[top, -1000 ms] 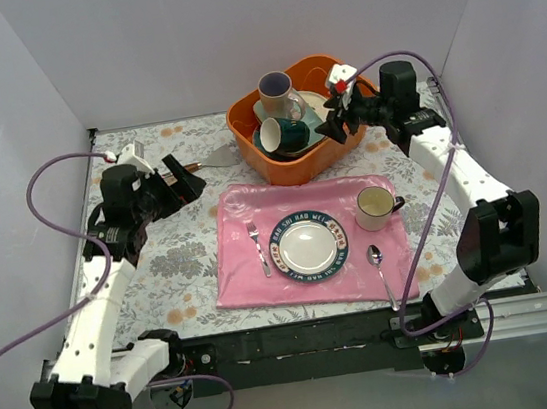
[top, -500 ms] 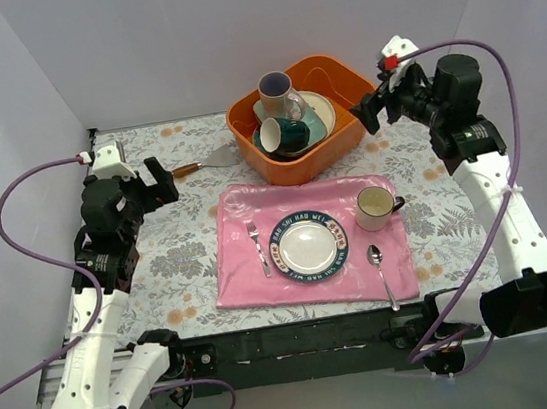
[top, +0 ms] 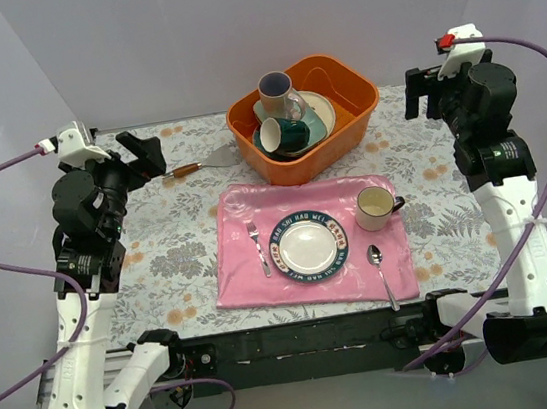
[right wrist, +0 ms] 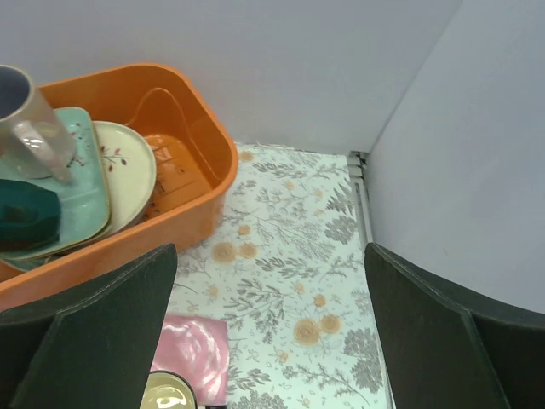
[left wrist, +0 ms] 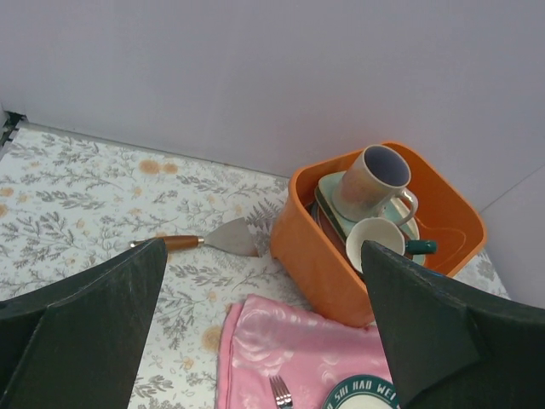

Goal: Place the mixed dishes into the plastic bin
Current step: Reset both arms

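1. Reading both arms as parked clear of the plastic bin [top: 340, 95]; left gripper [top: 143, 153] is hanging off the bin's left side, right gripper [top: 425, 94] off its right corner; the right one is sitting nearer.
2. Both pairs of jaws are standing wide apart in the wrist views; neither is holding anything.
3. Mixed dishes are lying inside the bin, crowding its left half: lavender-lined mug [top: 277, 91] is leaning on top; dark green mug [top: 285, 135] is lying on its side at the bin's near wall; mint squarish plate [right wrist: 77, 175] and white plate with red marks [right wrist: 128, 170] are leaning beneath; lower plates are mostly hiding.
4. Bin's long axis is running diagonally, near-left to far-right; the stack is lying right of the left jaws, left of the right jaws, below both.
5. Judging that no task dish is waiting outside the bin; lettered plate [top: 307, 244] and cream mug [top: 375, 207] on the pink mat [top: 242, 269], on the bin's near side, aren't counting; task is looking done; no grasp due.
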Motion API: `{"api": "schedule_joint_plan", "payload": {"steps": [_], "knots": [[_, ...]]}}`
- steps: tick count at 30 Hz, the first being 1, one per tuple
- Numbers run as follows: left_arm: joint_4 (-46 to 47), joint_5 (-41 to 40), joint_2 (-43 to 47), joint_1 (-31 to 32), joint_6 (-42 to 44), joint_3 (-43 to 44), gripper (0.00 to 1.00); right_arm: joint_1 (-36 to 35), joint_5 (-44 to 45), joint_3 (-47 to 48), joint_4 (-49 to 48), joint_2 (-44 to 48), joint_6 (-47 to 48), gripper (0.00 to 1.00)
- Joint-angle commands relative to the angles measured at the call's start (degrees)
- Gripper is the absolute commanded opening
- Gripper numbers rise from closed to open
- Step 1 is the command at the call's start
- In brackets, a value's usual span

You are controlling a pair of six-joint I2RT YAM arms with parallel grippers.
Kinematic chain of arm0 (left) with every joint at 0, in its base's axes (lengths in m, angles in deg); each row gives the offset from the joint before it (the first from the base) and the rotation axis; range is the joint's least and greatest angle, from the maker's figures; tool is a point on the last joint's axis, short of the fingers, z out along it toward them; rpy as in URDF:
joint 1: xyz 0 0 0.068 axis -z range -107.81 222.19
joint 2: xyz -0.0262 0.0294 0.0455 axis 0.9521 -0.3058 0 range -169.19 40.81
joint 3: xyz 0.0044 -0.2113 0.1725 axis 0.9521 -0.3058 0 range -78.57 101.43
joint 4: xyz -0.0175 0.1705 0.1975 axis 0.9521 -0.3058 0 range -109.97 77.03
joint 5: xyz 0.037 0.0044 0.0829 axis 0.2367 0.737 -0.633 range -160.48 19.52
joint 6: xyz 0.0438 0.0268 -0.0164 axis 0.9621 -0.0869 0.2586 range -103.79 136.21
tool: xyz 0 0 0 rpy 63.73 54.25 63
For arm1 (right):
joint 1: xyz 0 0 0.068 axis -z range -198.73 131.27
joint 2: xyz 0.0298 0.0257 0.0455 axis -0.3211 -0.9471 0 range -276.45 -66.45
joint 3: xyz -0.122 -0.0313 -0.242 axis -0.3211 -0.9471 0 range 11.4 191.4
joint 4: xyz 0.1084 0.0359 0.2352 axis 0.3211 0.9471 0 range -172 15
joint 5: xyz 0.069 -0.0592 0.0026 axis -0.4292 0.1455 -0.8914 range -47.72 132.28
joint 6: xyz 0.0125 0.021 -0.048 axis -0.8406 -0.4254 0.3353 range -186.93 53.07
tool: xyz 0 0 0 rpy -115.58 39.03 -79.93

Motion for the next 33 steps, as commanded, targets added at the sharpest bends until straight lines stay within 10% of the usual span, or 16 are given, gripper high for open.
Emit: {"api": "schedule_joint_plan", "payload": {"steps": [1,33], "knots": [[1.6,0.3,-0.8,-0.2,0.0,3.4,0.98,0.2,9.1,1.5,2.5,1.5,-0.1,0.98],[2.3,-0.8,-0.5,-0.2,-0.1,4.4,0.98,0.1,9.4,3.3,5.1,2.2,0.4,0.99]]}}
